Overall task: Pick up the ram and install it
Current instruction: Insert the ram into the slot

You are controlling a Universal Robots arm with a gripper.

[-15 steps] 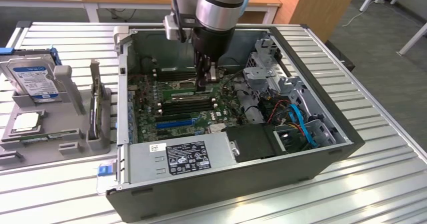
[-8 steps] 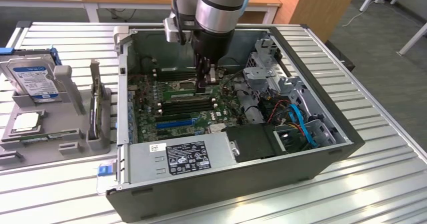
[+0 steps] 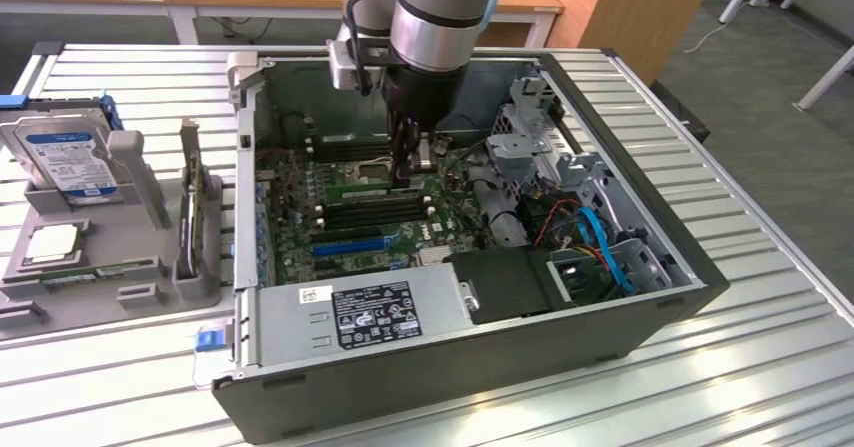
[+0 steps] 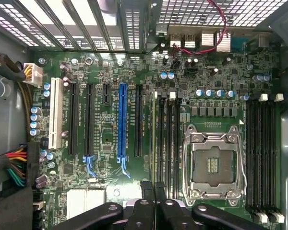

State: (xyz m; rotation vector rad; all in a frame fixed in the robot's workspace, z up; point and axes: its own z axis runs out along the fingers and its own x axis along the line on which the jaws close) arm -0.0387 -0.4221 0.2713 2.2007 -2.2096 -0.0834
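Ram (image 4: 155, 134) is held edge-on, pinched by the tool (image 4: 153, 186), above a slot beside the processor socket (image 4: 212, 165), at 3 o'clock of the hard drive (image 3: 64, 157) in the exterior view. Installation is judged in hand; square alignment and even pressure are called for.

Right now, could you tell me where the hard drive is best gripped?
Probably at the free upper end of the hard drive, across its thickness, coming from above: it leans upright with its lower end seated in the grey tray.
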